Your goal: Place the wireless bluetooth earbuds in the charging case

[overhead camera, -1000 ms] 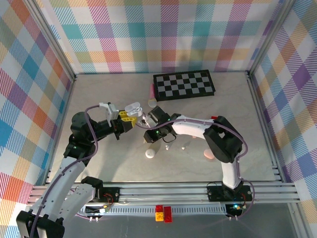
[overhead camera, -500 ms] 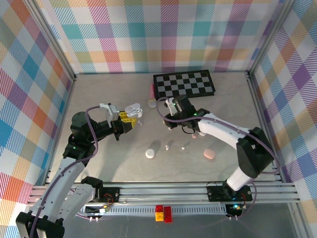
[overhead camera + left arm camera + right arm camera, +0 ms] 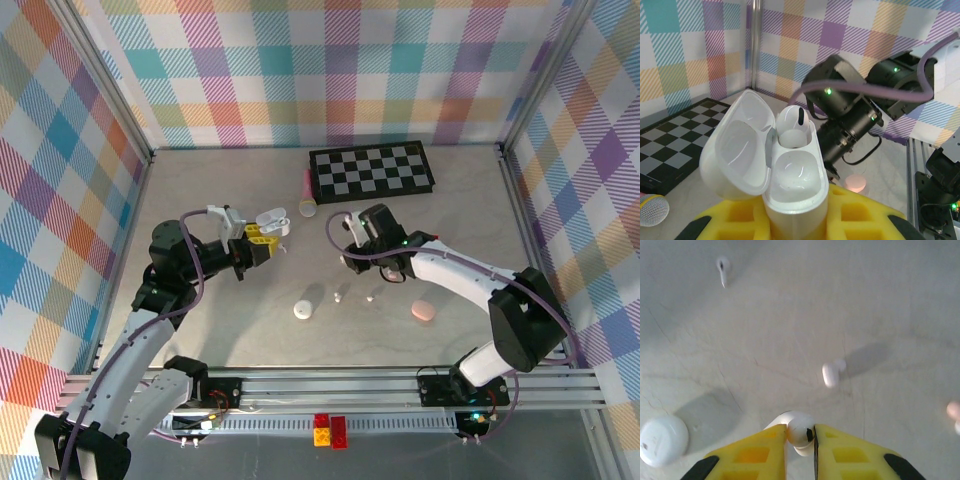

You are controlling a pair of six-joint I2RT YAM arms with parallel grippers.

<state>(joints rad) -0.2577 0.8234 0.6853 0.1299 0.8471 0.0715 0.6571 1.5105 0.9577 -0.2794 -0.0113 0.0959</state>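
Earbud point(image 3: 799, 432) in right tool point(image 3: 800, 427), case point(image 3: 790, 170) in left tool point(image 3: 795, 212), tabletop point(image 3: 312, 258) between

- charging case point(image 3: 792, 170): white plastic, smooth, high gloss, bright glints on lid and body; seated earbud point(image 3: 790, 125) same glossy white, with a small dull black slot
- pads point(image 3: 735, 222) of the left gripper point(image 3: 795, 220) and pads point(image 3: 757, 452) of the right gripper point(image 3: 800, 440): yellow, matt, moulded square recesses
- pinched earbud point(image 3: 799, 432): glossy white plastic
- table point(image 3: 790, 315): pale, matt, fine scratches and scuffs
- chessboard point(image 3: 371, 171): flat, matt
- frame rails point(image 3: 330, 385): bare metal, satin sheen
- cable point(image 3: 865, 91): purple sheath, smooth, slight gloss
- walls point(image 3: 300, 70): plaid print, matt, cloth-like
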